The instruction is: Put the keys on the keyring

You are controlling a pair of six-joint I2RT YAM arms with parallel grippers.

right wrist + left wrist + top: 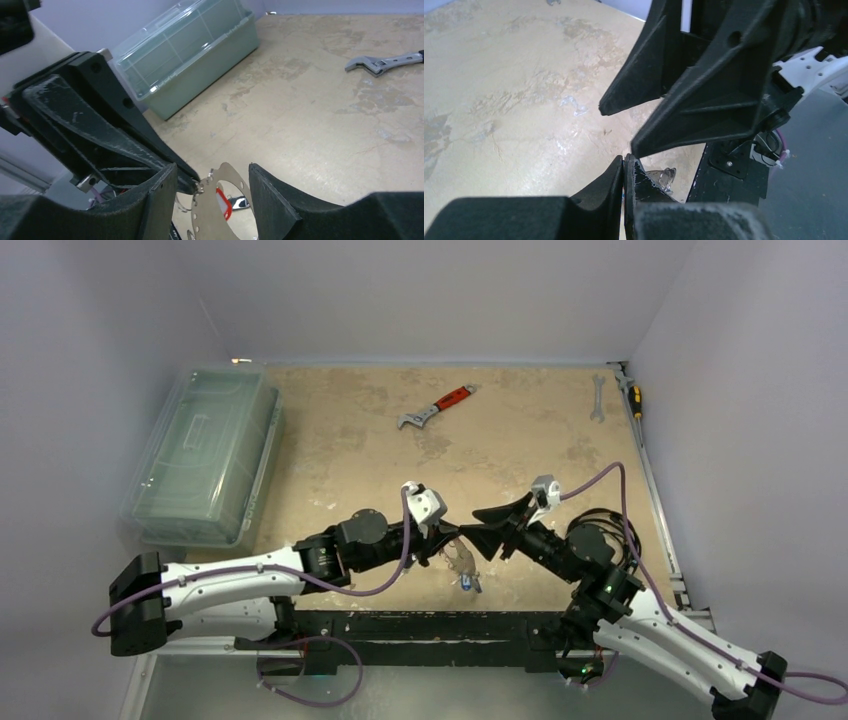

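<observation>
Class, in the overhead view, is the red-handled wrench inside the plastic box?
No, the red-handled wrench lies on the bare tabletop, well apart from the plastic box at the left.

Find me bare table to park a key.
Free: the stretch between the bin and the wrench, and the right side nearer than the spanner. Crowded: the near middle, where left arm and right arm meet over the keyring and keys.

Robot lab cell — white walls [420, 290], worn tabletop [520, 440]
</observation>
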